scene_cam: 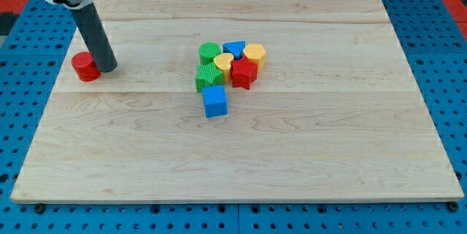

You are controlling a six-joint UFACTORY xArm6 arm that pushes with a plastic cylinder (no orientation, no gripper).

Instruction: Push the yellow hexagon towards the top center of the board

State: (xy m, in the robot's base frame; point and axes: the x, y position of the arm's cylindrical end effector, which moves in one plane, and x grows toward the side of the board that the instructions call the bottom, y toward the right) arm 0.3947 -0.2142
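In the camera view there is no claw, only my tip [106, 67], touching the red cylinder [85, 67] at the bench's [306, 168] left. The yellow hexagon [255, 52] sits packed in, at the right of the central cluster, beside the red star [244, 73] and blue triangle [234, 47], so I judge the push not yet begun.

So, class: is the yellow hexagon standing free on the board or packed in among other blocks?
Packed in. The yellow hexagon sits at the cluster's right edge, against the blue block and red block. My tip is far left, beside the red cylinder.

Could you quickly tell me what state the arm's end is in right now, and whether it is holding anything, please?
My tip: a bare rod, no jaws, holding nothing; it sits beside the red cylinder, far to the view's left of the yellow hexagon.
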